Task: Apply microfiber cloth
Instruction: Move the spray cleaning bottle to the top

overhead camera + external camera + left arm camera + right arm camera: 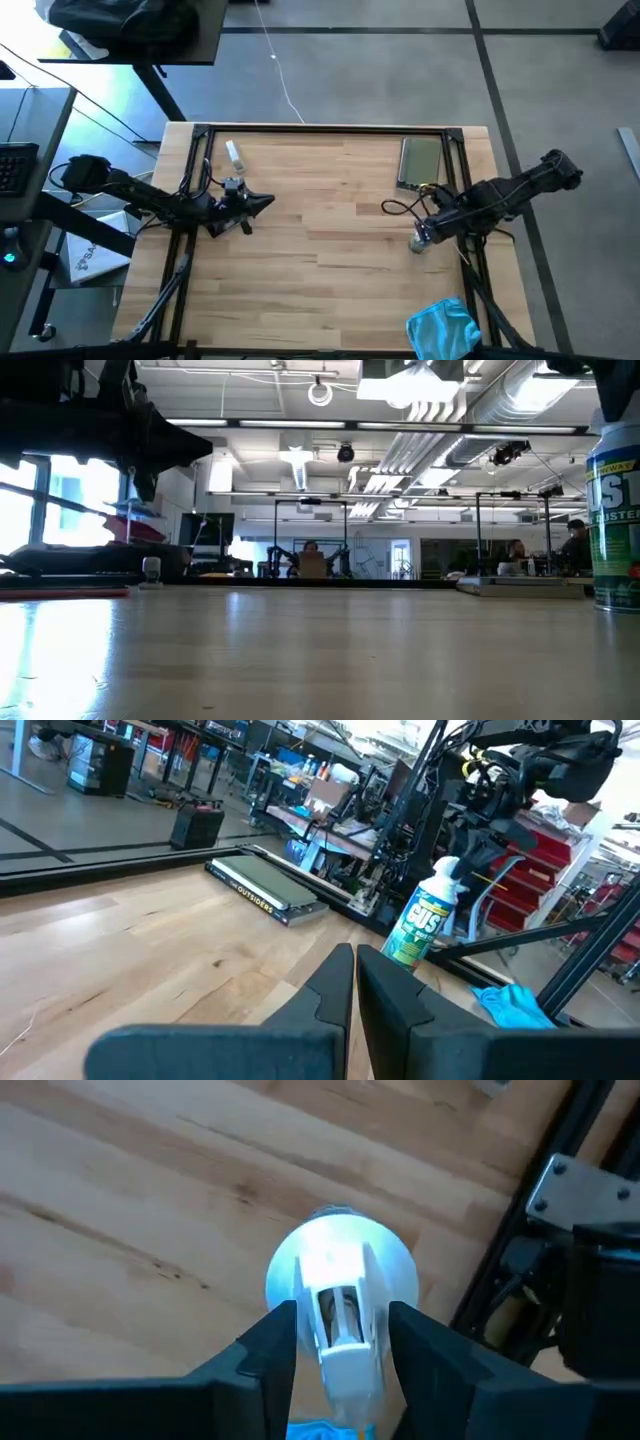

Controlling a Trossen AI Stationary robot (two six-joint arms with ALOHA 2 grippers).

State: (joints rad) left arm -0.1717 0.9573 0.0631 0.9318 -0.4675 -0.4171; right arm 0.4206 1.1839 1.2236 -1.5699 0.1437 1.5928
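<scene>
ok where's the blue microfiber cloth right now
In the high view the microfiber cloth lies at the table's near right corner, apart from the spray can that the right claw straddles from above.

One microfiber cloth (pixel 442 328), one spray bottle (pixel 424 916), two books (pixel 419 163), two claws: left claw (pixel 268 201), right claw (pixel 419 243).
</scene>
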